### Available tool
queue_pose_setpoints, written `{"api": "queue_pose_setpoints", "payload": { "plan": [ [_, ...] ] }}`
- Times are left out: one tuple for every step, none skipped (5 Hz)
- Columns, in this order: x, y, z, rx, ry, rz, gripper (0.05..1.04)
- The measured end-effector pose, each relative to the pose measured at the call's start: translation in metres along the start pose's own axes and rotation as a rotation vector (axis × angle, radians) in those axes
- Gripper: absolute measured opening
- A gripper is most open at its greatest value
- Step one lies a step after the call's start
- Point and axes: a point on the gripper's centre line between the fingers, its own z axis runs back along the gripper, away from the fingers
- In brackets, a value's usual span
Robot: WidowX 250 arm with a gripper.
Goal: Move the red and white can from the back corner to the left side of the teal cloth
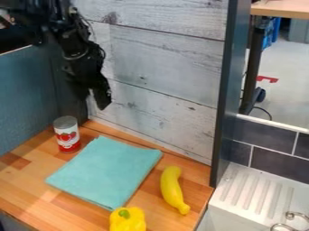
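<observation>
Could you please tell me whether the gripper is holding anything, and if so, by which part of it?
Nothing is held: the gripper hangs empty above the counter, and the red and white can stands below it.

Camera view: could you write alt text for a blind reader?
A black robot claw hangs above a wooden counter, nearest a red-and-white tin can. Beside the can lies a flat turquoise cloth, with a curved yellow banana and a yellow bell pepper near its edges.
</observation>
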Motion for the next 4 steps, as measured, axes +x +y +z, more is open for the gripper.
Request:
{"api": "queue_pose_setpoints", "payload": {
  "plan": [
    [0.000,0.006,-0.014,0.011,0.021,0.014,1.002],
    [-0.002,0.015,-0.027,0.016,0.045,0.039,1.002],
    [-0.001,0.025,-0.038,0.026,0.065,0.065,1.002],
    [0.000,0.031,-0.046,0.036,0.082,0.079,1.002]
  ]
}}
